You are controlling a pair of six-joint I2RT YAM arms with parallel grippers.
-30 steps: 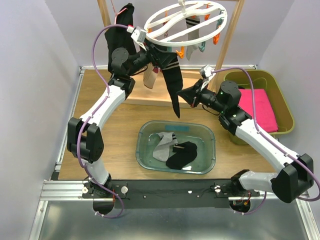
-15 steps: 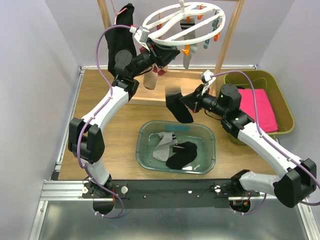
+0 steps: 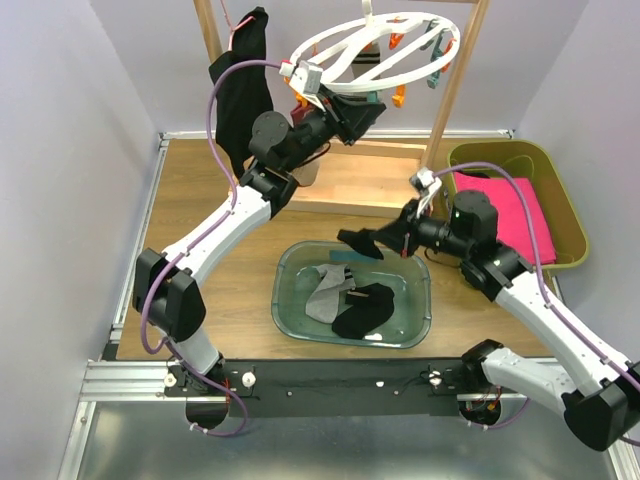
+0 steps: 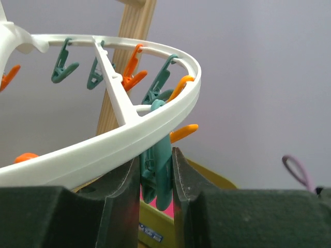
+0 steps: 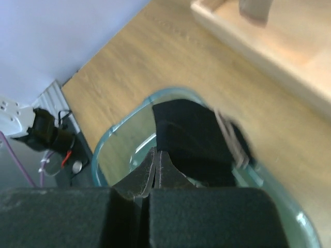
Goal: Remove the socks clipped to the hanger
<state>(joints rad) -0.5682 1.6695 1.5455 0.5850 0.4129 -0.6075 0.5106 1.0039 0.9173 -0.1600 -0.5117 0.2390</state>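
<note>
The white hanger ring [image 3: 330, 45] hangs tilted at the top, with orange and teal pegs [image 3: 435, 62] dangling from it. My left gripper [image 3: 365, 112] is up under the ring. In the left wrist view [image 4: 155, 155] it is shut on a teal peg [image 4: 158, 173] below the rim [image 4: 103, 150]. My right gripper [image 3: 380, 243] is shut on a black sock [image 3: 355, 240] over the far edge of a teal tub [image 3: 276, 300]. The right wrist view [image 5: 156, 155] shows the sock [image 5: 191, 139] hanging above the tub [image 5: 111, 134]. A tan sock's end [image 5: 256, 9] hangs at the top.
A grey sock [image 3: 325, 292] and a black sock [image 3: 365, 310] lie in the tub. A large black garment [image 3: 240, 90] hangs at the left post. A wooden post [image 3: 455, 90] and base [image 3: 365, 180] stand behind. An olive bin [image 3: 565, 200] at the right holds a pink cloth [image 3: 515, 215].
The black sock has come off the hanger. My right gripper has carried it down and right to the tub. My left gripper moved right along the ring, which tilted up.
</note>
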